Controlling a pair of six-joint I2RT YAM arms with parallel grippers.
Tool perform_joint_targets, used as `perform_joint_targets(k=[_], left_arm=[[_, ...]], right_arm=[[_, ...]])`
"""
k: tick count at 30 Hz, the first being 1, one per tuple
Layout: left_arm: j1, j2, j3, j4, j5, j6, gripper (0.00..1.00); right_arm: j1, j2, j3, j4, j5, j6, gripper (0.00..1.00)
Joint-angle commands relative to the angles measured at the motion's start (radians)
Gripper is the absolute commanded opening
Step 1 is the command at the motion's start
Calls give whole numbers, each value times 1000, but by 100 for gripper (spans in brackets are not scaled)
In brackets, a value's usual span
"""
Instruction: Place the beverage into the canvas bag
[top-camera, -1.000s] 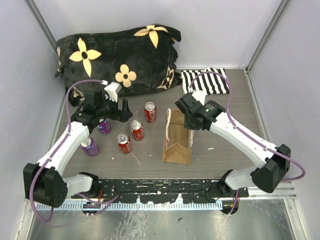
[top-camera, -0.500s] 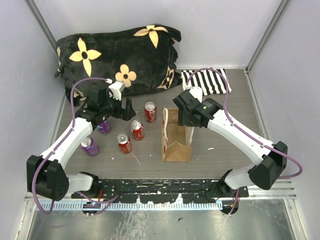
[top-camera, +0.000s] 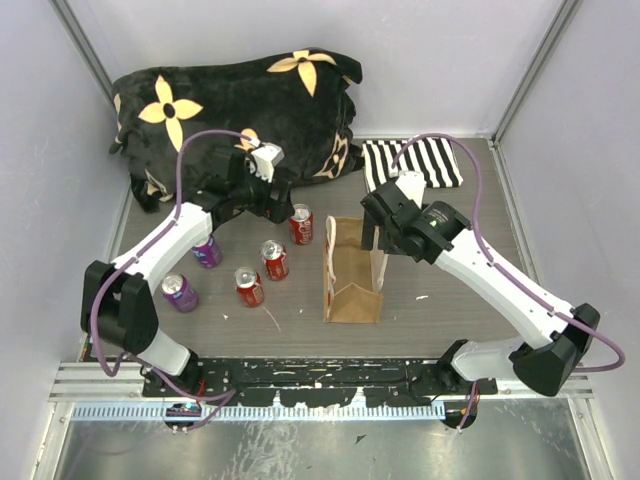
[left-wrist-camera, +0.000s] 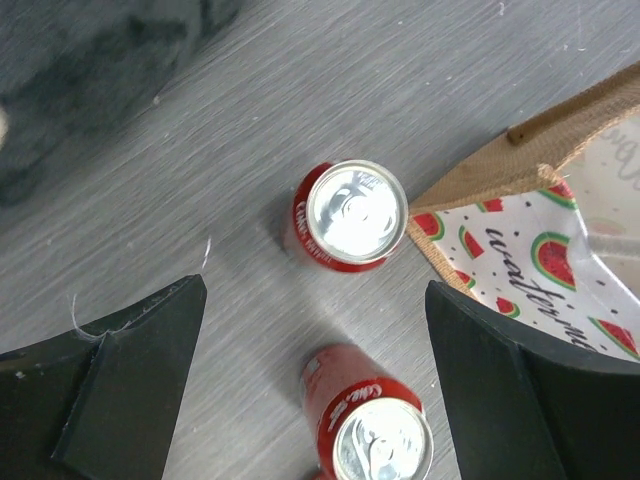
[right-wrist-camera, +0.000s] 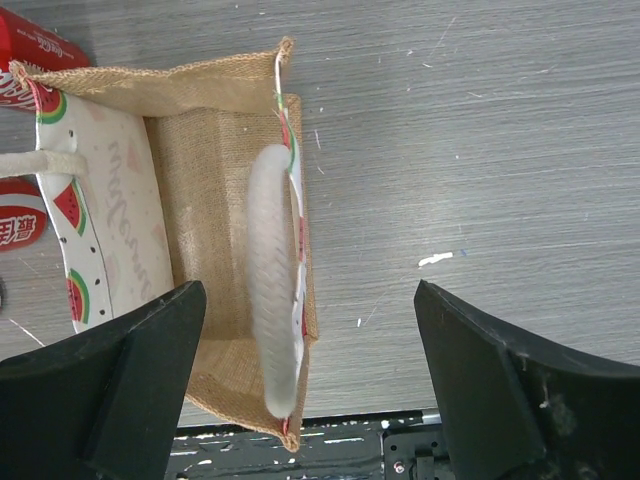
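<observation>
Here the canvas bag (top-camera: 352, 288) stands open.

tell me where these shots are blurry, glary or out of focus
Right wrist view: the cream handle of the bag is smeared into a blur, while the table grain is crisp. Left wrist view: the lid of the upper red can glares white, and the dark blanket in the corner is out of focus. Top view: sharp, evenly lit, only soft shadows.

Bright, even light is falling from above, leaving soft shadows. Glare is shining off the can (left-wrist-camera: 356, 212) at centre; the bag handle (right-wrist-camera: 272, 280) is looking blurred, perhaps defocused.
</observation>
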Motion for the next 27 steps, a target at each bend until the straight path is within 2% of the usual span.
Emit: perform_joint_targets(k=[1,11,20,27], left_arm=[[-53,64,78,-19,31,60,98],[-100,227,196,-71,58,84,98],[-152,324,262,-105,-39,127,98],[-174,343,239,-111,-122,151,98]], right_arm=[[5,-66,46,-34,59,45,92],[4,-131,32,-109,84,89,93],[4,-170,21,-152,108,119,94],[4,-193,12,-171,122,141,93]])
